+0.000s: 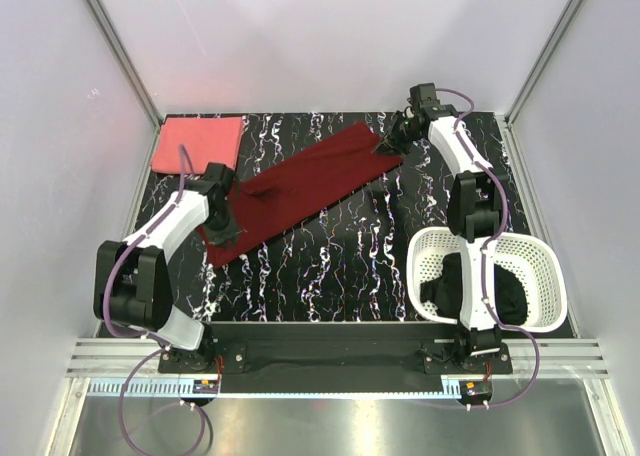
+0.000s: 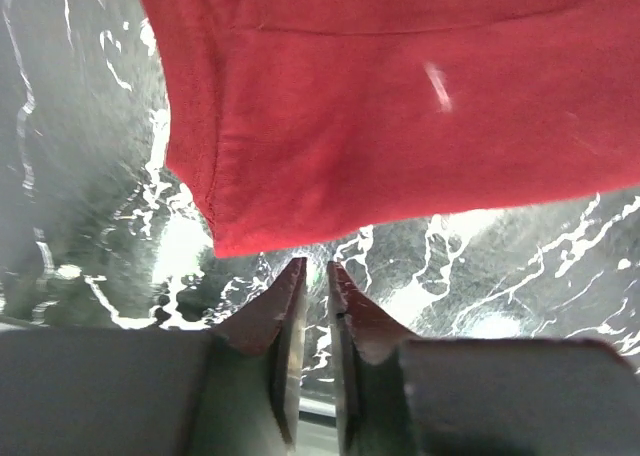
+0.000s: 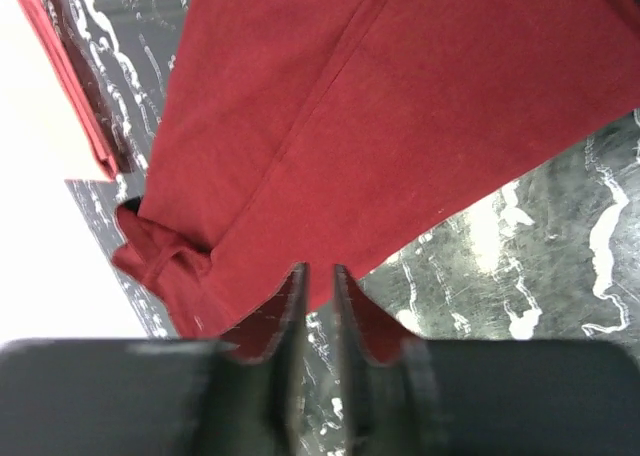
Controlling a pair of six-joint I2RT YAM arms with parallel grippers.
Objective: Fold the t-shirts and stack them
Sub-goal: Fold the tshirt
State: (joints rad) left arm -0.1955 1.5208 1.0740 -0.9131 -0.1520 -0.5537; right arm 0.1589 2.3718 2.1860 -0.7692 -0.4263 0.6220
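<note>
Left gripper (image 2: 315, 266): jaws nearly together, only a thin slit btwn them, tips just short of the near-left hem of the maroon t-shirt (image 2: 400, 106); couldn't tell if any cloth was caught. Right gripper (image 3: 318, 269): same narrow slit, tips over the far-right hem; pinching or not, couldn't tell either. The shirt lay stretched in a long strip slanting across the table (image 1: 330, 276), near left to far right, w/ one gripper at each end, prob. so both ends could be taken together and the strip folded across. Coral pink t-shirt (image 1: 198, 144) sat folded at the far-left corner, apparently the stack's base. Black t-shirt (image 1: 512, 298) lay in the white basket (image 1: 540, 251) at near right, under the right arm, not yet folded. Count: 2 grippers, 3 t-shirts (1 maroon, 1 pink, 1 black), 1 basket.
</note>
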